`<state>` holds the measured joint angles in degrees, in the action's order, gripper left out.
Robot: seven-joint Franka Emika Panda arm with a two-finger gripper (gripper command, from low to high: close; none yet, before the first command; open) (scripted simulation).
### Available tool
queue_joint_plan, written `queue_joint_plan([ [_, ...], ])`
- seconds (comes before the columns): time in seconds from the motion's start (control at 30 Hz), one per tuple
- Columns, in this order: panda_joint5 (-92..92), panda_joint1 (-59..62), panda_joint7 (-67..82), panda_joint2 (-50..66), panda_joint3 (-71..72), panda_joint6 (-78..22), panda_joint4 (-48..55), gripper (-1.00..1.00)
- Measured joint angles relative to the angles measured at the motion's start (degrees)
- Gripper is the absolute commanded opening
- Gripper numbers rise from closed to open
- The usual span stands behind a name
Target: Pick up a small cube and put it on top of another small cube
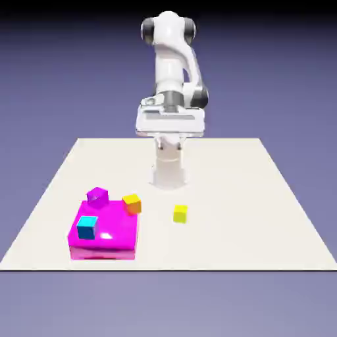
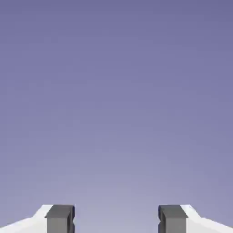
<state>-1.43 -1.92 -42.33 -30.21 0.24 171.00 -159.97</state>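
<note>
While my arm was raised well above the counter, my jaws stood wide apart with nothing between them; the hand view showed only the plain backdrop past my gripper, so I had no cube in sight from there.

Going from the exterior view's left: a large flat magenta block lay near the counter's front edge. A small cyan cube sat on top of it, toward its left side. A small purple cube stood at the block's far left corner, and a small orange cube at its far right corner; whether those two rested on the block or just behind it I could not tell. Farther right, apart from everything, a small yellow cube sat alone on the bare counter.

I judged the yellow cube the easiest pick, since nothing crowded it. To do this well I needed to tip the hand downward, centre over the cube, square my fingers to its flat faces and descend straight before closing.
</note>
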Motion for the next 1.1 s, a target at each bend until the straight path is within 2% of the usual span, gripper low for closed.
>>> queue_joint_plan([
  [1.03,-36.7,-31.8,3.3,62.9,6.1,-77.2,26.4,0.00],
  [1.1,-37.0,-32.0,3.3,63.3,6.1,-77.8,26.6,0.00],
])
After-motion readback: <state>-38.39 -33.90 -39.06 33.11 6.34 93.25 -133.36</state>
